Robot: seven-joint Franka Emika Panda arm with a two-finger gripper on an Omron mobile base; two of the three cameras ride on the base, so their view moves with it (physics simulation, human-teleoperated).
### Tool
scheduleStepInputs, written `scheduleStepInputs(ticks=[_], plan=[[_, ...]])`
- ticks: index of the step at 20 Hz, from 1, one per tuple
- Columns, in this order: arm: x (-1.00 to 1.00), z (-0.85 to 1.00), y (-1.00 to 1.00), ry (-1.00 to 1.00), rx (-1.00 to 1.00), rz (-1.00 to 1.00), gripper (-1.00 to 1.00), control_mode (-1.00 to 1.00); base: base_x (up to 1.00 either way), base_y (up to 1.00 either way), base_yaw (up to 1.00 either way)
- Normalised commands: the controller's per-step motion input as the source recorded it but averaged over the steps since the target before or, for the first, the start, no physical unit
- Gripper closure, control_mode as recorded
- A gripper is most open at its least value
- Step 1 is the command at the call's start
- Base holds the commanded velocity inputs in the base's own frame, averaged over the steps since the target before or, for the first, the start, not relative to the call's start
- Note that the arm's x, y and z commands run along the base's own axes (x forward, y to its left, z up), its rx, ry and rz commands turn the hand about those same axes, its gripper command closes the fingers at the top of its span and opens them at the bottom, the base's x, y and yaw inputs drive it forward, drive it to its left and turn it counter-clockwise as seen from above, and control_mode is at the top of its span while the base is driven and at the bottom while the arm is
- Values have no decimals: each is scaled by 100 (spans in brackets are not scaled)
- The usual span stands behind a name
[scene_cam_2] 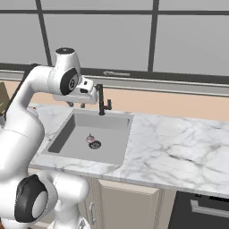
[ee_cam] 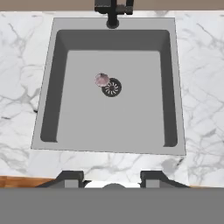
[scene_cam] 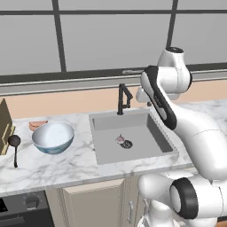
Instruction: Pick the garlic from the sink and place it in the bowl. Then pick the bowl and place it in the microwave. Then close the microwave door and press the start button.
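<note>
The garlic (scene_cam: 119, 139) (scene_cam_2: 90, 138) (ee_cam: 102, 79), a small pale pinkish bulb, lies on the floor of the grey sink (scene_cam: 133, 128) (scene_cam_2: 107, 129) (ee_cam: 113, 118), touching the round dark drain (ee_cam: 111, 87) on its left. My gripper (scene_cam: 149, 104) (scene_cam_2: 76, 105) (ee_cam: 111, 177) hangs high above the sink, pointing straight down, open with nothing between its fingers. The bowl (scene_cam: 53, 137), white inside and blue-green outside, stands empty on the marble counter left of the sink. The microwave and its door are out of view.
A black faucet (scene_cam: 123, 98) (scene_cam_2: 103, 100) (ee_cam: 113, 11) rises behind the sink. Left of the bowl lie a black ladle (scene_cam: 14, 148) and a wooden block (scene_cam: 4, 124); a pinkish item (scene_cam: 38, 124) sits behind it. Bare marble counter (scene_cam_2: 179, 147) stretches right of the sink.
</note>
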Motion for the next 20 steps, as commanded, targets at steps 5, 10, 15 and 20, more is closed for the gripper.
scheduleStepInputs(ticks=[5, 10, 15, 20], plan=[[-34, -23, 3, -6, 0, 0, -100, -100, 0, 0, 0], [-74, -91, 7, -5, -2, 0, -100, -100, 0, 0, 0], [-16, -85, 1, 0, 6, 0, -100, -100, 0, 0, 0], [18, -64, 0, 0, 8, 1, -100, -100, 0, 0, 0]])
